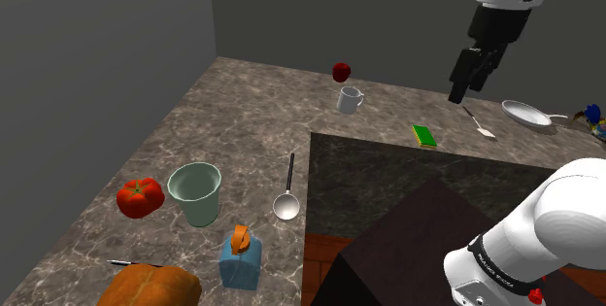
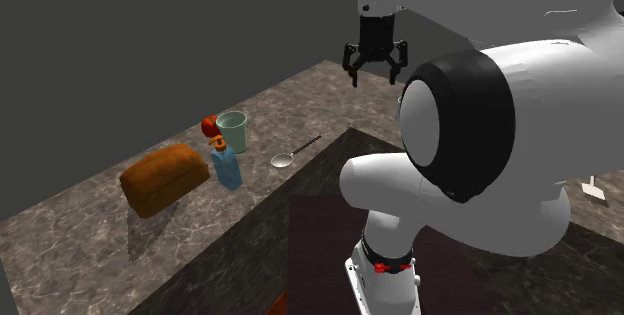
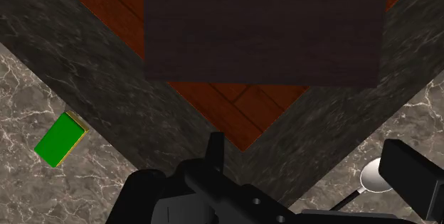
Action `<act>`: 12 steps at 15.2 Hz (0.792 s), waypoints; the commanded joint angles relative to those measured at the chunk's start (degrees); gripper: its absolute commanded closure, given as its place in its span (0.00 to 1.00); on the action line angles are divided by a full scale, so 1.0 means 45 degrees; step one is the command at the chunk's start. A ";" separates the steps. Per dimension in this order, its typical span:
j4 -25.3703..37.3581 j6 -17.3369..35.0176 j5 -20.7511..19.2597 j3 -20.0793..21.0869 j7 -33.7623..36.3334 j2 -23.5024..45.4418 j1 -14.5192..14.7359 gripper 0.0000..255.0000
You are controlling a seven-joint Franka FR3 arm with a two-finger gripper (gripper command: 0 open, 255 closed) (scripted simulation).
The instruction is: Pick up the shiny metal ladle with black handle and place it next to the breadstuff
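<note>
Loaf (image 1: 148, 288) partly off btm edge

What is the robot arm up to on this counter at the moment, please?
The white arm's gripper hangs open and empty, high above the marbled counter. The ladle it is meant to fetch lies untouched on the counter, well away from the gripper and beside a pale green cup. The bread loaf sits further along the counter, near a blue container. The pick has not yet begun.
</note>
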 commanded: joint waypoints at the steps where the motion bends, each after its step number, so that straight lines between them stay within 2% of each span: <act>1: 0.0000 0.0000 0.0000 0.0000 0.0000 0.0000 0.0000 0.00; 7: -0.1984 0.2774 0.1152 0.1158 0.2001 0.0233 -0.0019 0.00; 12: -0.3109 0.5389 0.2042 0.2251 0.3608 0.1205 -0.0011 0.00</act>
